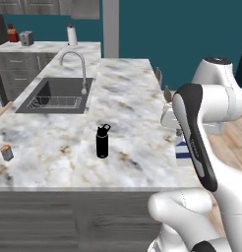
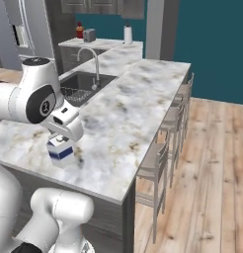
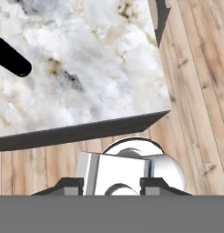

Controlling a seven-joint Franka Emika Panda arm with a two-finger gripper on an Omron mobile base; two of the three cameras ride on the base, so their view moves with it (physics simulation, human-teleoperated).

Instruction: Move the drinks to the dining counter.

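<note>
Tool (image 2: 61, 143) jaws are seen closed around the top of the blue-and-white carton (image 2: 61, 152), which is held in the air, off the near edge of the marble bench (image 2: 138, 108). In the left base view the carton (image 1: 182, 152) is largely hidden behind the arm. The black bottle (image 1: 103, 141) is stood upright on the bench, well apart from the carton. A tiny orange container (image 1: 7, 152) is found near the bench's left edge, on the near side of the sink (image 1: 56, 94).
</note>
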